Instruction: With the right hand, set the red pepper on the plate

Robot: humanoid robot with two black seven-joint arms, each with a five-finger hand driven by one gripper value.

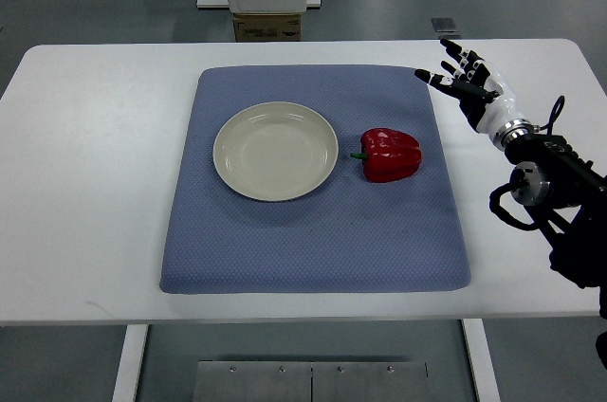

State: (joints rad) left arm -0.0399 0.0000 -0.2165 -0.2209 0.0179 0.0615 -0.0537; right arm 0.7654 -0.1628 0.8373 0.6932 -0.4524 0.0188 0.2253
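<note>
On the blue cloth mat [313,231]: shiny red bell pepper [391,155] lies at 3 o'clock beside the empty round cream plate [275,151] | right hand [469,82] apart, fingers spread, holding nothing | should reach over, squeeze gently, lift high, set down softly

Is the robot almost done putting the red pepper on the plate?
Not yet. Nothing looks done: the plate is empty, and the red pepper lies on the blue mat just to the plate's right. The right hand is open above the table, off the mat's far right corner, holding nothing. Still to do: reach the pepper, grasp it, carry it over and set it on the plate.
</note>
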